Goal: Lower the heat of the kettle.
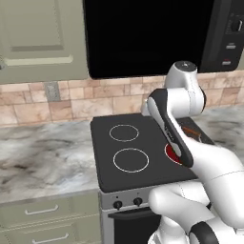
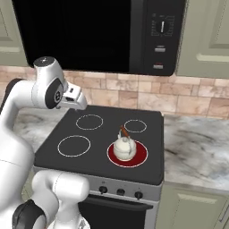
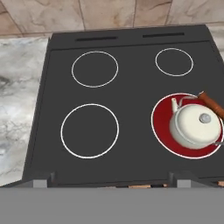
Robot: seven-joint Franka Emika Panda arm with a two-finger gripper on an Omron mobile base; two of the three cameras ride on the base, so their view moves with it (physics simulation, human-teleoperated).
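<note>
Cream-white enamel, or something like it, is what the kettle seems made of, so it is judged stiff, smooth and rather slippery on its round body, and heavier if it is filled, which cannot be told. Were it to be lifted, the thin arched wire handle with its brown wooden piece would be the place to take hold, not the squat body or the small knobbed lid; yet for this task the kettle is probably best left untouched, since the heat is judged to be set at the row of dark knobs on the stove's front panel. The kettle is seen as small and squat, with a short spout pointing toward 10 o'clock in the hand view and the handle tipped back toward 2 o'clock. It is set on the glowing red burner, at the front right of the black cooktop, the other three rings being unlit white outlines. In the hand view the kettle lies at about 4 o'clock from the middle of the cooktop. The pincer is held high near the front edge of the stove, well apart from the kettle; how far it is open cannot be told, and nothing is seen in its hold.
</note>
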